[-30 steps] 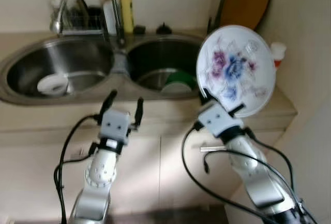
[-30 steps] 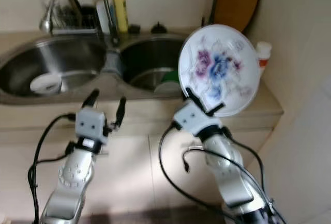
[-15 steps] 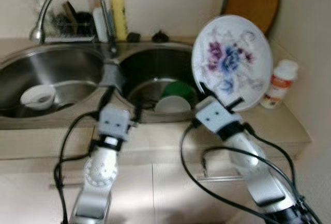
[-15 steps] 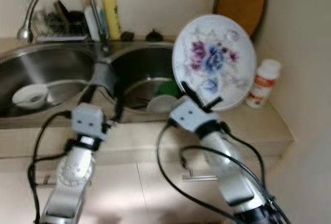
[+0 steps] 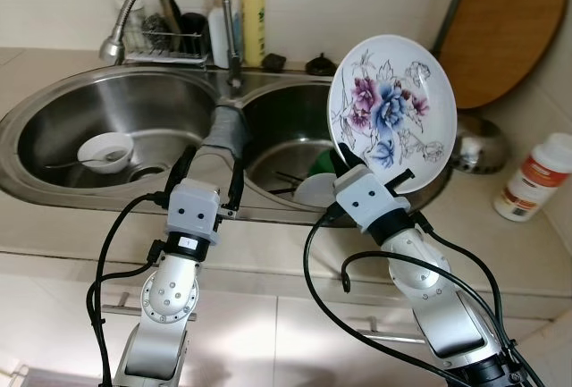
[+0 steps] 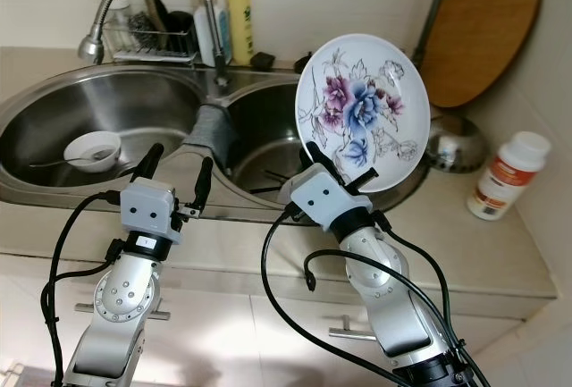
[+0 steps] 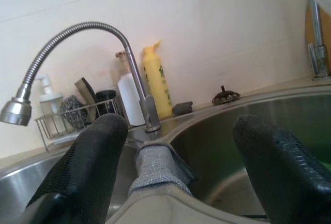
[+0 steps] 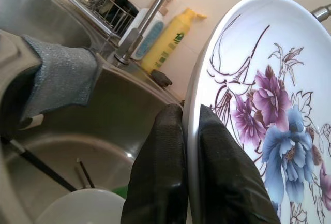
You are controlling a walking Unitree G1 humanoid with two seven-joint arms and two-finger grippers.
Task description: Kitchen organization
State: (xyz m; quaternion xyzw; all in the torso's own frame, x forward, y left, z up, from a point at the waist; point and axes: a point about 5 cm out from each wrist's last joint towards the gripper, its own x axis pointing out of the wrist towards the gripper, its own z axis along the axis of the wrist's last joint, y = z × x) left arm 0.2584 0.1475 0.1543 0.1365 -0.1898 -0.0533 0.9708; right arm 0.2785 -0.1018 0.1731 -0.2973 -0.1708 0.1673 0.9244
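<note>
Left basin of the sink: you have a small white bowl sitting on its floor. Your left gripper hovers at the sink's front rim, before the divider with the grey cloth; fingers spread, holding nothing. Your right gripper pinches the lower rim of the floral plate, held upright over the right basin's front edge. Near the counter's right edge: a white bottle.

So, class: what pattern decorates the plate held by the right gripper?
Purple and blue flowers on white plate, clearest in the right wrist view.
</note>
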